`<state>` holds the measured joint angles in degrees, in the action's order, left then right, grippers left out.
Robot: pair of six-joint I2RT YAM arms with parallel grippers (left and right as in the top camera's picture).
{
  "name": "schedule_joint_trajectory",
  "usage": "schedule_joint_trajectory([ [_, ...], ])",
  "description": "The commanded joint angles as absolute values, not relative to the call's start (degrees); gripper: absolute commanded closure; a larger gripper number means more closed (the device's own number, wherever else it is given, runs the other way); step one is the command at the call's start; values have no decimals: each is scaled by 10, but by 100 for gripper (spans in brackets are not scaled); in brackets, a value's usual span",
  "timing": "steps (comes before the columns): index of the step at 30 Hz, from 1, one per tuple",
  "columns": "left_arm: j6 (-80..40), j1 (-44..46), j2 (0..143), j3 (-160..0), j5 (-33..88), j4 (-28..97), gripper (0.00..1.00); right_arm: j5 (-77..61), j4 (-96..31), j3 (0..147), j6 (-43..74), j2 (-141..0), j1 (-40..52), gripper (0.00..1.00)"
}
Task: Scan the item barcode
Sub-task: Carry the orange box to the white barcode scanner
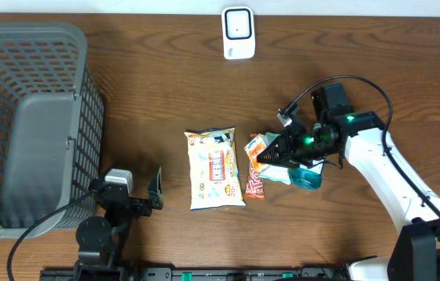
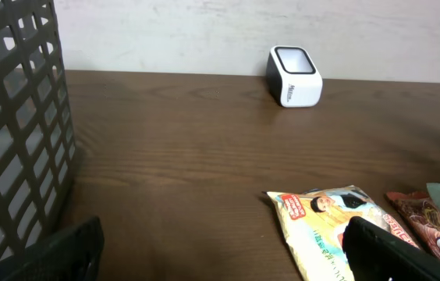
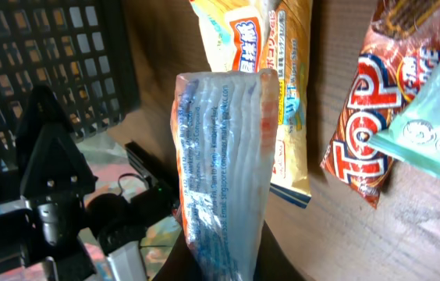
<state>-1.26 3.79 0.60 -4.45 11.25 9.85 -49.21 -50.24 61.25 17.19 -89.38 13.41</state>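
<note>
My right gripper (image 1: 271, 154) (image 3: 224, 267) is shut on a white and orange tissue packet (image 1: 259, 144) (image 3: 224, 168) and holds it edge-up above the table. Printed text covers the crinkled side that faces the wrist camera. The white barcode scanner (image 1: 238, 33) (image 2: 294, 75) stands at the far edge, well away from the packet. My left gripper (image 1: 136, 187) (image 2: 224, 261) hangs open near the front edge, with nothing between its fingers.
A yellow-white pack of cleaning wipes, a red Top pack (image 1: 253, 181) (image 2: 427, 230) (image 3: 372, 109) and a teal packet (image 1: 306, 176) (image 3: 431, 125) lie mid-table. A grey mesh basket (image 1: 25, 117) (image 2: 13, 133) stands at the left.
</note>
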Motion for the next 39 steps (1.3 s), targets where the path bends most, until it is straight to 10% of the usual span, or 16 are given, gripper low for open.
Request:
schedule_joint_trajectory([
  [1, -5, 36, 3, -36, 111, 114, 2, -494, -493, 619, 125, -887, 132, 99],
  [26, -5, 36, 3, -36, 111, 114, 2, -58, 72, 637, 200, -1002, 196, 99],
  [39, -5, 36, 3, -36, 111, 114, 2, -78, -71, 1045, 192, -1283, 203, 99],
])
